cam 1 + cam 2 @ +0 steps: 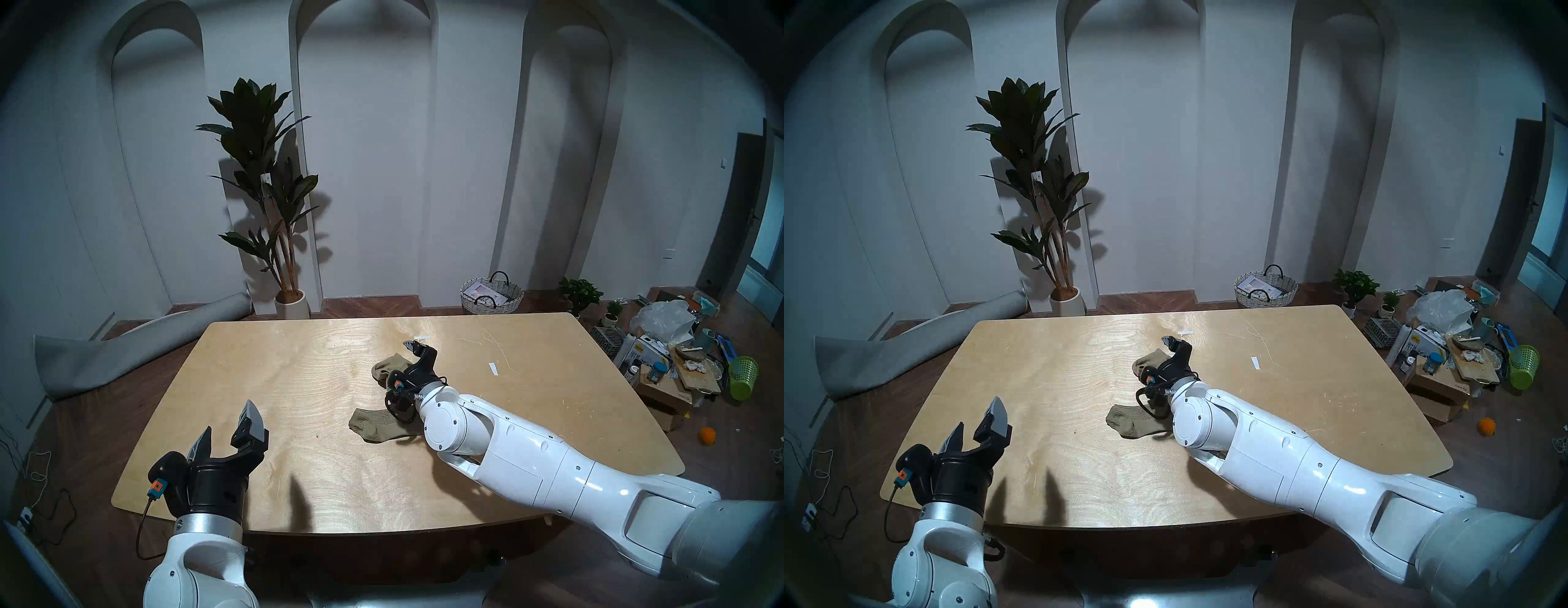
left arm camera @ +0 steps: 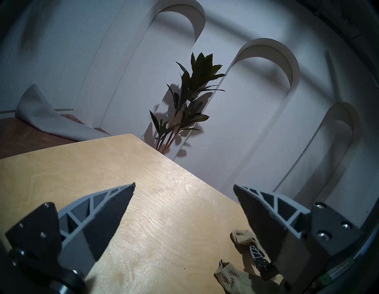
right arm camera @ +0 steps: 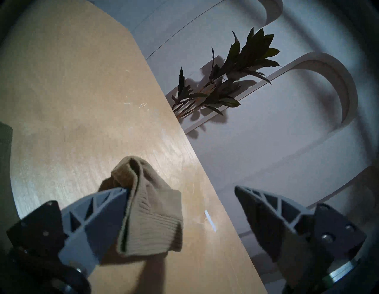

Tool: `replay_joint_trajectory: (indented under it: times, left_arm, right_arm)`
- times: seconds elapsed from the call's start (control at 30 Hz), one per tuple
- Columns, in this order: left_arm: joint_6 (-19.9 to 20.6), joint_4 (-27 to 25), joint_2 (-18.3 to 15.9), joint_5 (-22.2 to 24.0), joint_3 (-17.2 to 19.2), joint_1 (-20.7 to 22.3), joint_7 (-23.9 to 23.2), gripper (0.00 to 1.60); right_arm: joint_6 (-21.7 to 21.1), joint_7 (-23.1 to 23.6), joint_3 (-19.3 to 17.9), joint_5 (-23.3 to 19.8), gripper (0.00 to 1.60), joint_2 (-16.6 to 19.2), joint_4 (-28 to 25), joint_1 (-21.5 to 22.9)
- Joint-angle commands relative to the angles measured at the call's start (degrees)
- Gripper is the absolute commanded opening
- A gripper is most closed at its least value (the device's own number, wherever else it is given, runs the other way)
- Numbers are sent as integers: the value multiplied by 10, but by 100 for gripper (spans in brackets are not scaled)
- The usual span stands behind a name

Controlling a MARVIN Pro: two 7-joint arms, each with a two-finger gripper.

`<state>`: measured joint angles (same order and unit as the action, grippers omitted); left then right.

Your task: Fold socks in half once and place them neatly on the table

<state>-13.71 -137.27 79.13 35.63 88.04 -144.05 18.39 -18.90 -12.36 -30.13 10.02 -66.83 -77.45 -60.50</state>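
Two olive-khaki socks lie on the plywood table [image 1: 297,382]. The far sock [image 1: 388,365] is bunched and folded over. The near sock [image 1: 382,426] lies flat, partly under my right wrist. My right gripper [image 1: 403,358] is open over the far sock. In the right wrist view the far sock [image 3: 151,205] rests against one finger [image 3: 98,207], whose tip is tucked into its fold, while the other finger [image 3: 266,205] is well apart. My left gripper [image 1: 229,418] is open and empty above the table's near left. The left wrist view shows both socks [image 2: 243,239] [image 2: 229,277].
Two white tape strips [image 1: 422,337] [image 1: 493,368] lie on the table behind and to the right of the socks. On the floor are a potted plant [image 1: 271,191], a rolled grey mat [image 1: 127,344], a wicker basket [image 1: 492,295] and clutter at the right [image 1: 679,352].
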Motion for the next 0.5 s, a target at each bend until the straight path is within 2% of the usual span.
replay_joint_trajectory:
  times: [0.0,0.2,0.47]
  left_arm:
    - [-12,-10,-1,-12,0,-5,-4,160]
    - [-6,-12,-4,-10,2,-2,-3,160]
    - [-2,-16,-10,-13,4,7,-5,160]
  right_arm:
    - [-5,-20,-14,-13,160,-18,-23,-10]
    - [-61,18,-35,-66,160,-14,-82,-26]
    - [-116,43,-79,-142,160,-36,-137,-31]
